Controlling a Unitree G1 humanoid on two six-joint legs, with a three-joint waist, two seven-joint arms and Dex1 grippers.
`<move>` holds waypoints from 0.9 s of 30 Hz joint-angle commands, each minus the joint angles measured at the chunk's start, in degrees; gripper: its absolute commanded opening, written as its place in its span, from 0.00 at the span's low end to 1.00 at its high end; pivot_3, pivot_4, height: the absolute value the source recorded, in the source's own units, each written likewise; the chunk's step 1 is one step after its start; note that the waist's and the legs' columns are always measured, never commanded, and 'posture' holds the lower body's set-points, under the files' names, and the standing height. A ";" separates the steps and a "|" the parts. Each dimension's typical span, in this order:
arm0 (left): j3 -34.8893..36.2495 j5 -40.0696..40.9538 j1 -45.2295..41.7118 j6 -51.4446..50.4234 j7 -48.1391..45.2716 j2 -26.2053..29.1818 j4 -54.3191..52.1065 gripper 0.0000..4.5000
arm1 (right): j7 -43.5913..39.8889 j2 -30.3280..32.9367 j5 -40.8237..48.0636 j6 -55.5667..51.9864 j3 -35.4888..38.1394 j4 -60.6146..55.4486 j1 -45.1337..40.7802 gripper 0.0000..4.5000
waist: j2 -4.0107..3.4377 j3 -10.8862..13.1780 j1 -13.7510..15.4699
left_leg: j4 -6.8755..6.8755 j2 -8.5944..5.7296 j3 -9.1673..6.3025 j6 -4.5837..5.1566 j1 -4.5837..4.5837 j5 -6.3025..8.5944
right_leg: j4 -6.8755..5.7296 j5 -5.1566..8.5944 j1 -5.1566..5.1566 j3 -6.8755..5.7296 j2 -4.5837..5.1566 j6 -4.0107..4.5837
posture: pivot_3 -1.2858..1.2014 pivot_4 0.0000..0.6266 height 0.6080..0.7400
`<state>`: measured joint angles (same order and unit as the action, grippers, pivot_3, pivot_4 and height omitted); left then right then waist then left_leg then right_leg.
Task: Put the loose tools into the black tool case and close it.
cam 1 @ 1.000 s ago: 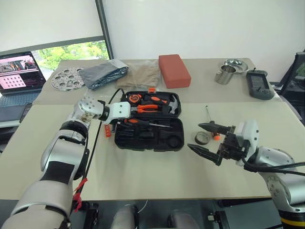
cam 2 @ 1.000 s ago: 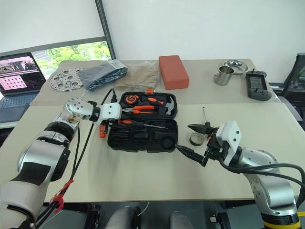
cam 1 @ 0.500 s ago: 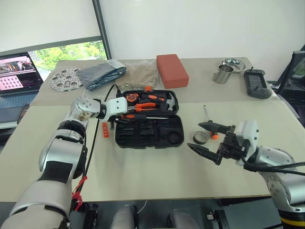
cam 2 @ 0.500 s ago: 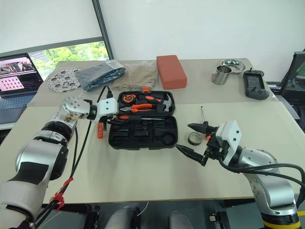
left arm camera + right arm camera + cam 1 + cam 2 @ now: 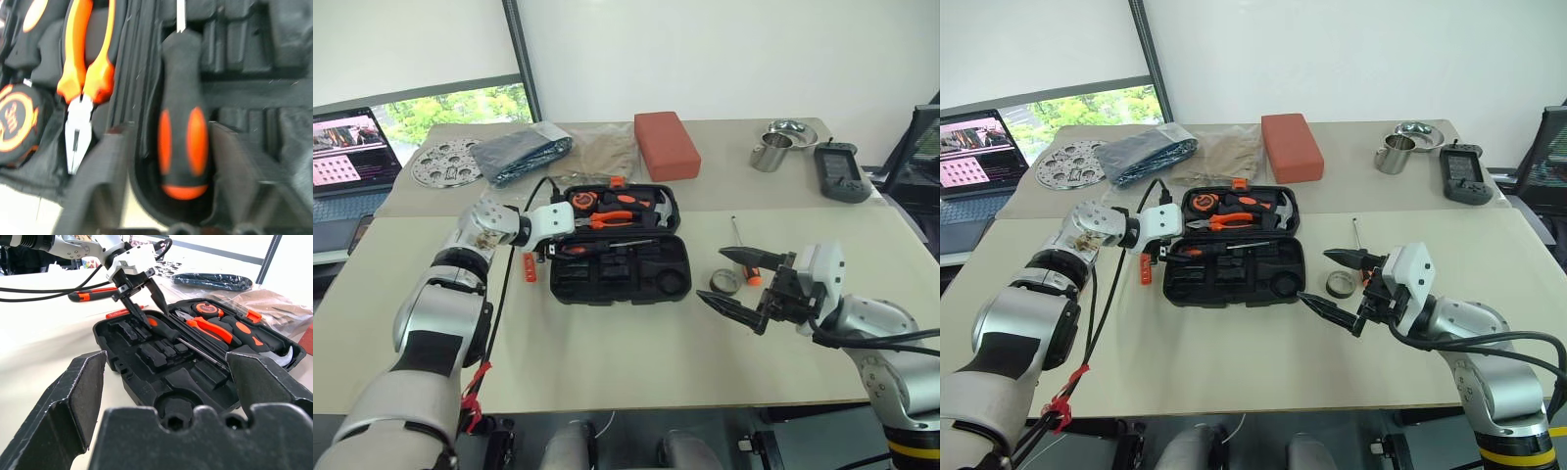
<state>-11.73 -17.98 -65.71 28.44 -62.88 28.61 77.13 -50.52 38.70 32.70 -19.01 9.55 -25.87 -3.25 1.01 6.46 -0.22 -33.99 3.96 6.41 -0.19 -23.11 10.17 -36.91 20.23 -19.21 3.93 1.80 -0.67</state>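
With the left gripper (image 5: 161, 161) jaws parted around the screwdriver (image 5: 182, 122) lying in the black tool case (image 5: 636, 284) on the bench, lift straight clear before fetching the tape roll (image 5: 728, 283) beside the open-jawed, empty right gripper (image 5: 736, 281).

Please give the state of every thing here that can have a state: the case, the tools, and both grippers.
black tool case: open, lying flat.
screwdriver: lying in the case, left gripper's fingers on both sides of its handle.
left gripper: open.
right gripper: open, empty.
tape roll: loose on the table.
utility knife: loose beside the case.
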 commanded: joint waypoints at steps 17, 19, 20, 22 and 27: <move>13.89 15.26 -0.95 -8.15 5.25 -5.23 -8.74 0.99 | -2.03 -0.67 0.42 1.20 -2.74 1.42 -1.78 1.00 | -0.07 -0.04 0.40 | -0.09 0.00 0.04 -0.11 -0.01 -0.07 | -0.12 0.00 0.01 0.00 -0.02 0.00 | 0.52 0.24 1.00; 13.93 15.84 3.39 -12.80 9.64 -7.80 -14.12 0.99 | -2.53 -0.47 0.45 1.33 -2.43 1.85 -1.62 1.00 | -0.12 -0.07 0.42 | -0.15 0.00 0.03 -0.11 -0.01 -0.06 | -0.14 0.00 0.03 0.01 -0.02 0.00 | 0.52 0.24 1.00; 13.83 15.98 5.80 -15.26 12.02 -9.06 -17.54 0.99 | -2.74 -0.35 0.49 1.34 -2.19 2.01 -1.52 1.00 | -0.16 -0.10 0.35 | -0.17 0.00 0.02 -0.11 -0.01 -0.07 | -0.15 0.00 0.03 0.01 -0.03 0.00 | 0.52 0.24 1.00; 13.99 16.90 10.44 -20.94 16.20 -11.54 -25.63 0.99 | -3.02 -0.04 0.68 1.22 -1.58 2.13 -1.27 1.00 | -0.17 -0.10 0.29 | -0.26 0.07 -0.09 -0.14 0.01 -0.08 | -0.22 0.00 0.04 0.06 -0.05 0.00 | 0.52 0.24 1.00; 15.43 19.40 21.84 -39.38 31.19 -20.82 -47.95 0.99 | -3.64 1.00 0.96 0.84 0.20 1.78 0.47 1.00 | -0.17 -0.10 0.70 | -0.35 0.12 -0.18 -0.18 -0.12 -0.11 | -0.19 0.00 0.03 0.13 -0.13 0.00 | 0.52 0.24 1.00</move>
<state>2.46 0.12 -43.83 -5.74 -36.96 8.59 37.19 -53.80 39.14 32.74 -19.00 7.84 -22.71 -3.03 0.84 6.35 0.48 -34.38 4.07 6.23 -0.37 -23.20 10.06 -37.10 20.22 -19.13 4.07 1.66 -0.66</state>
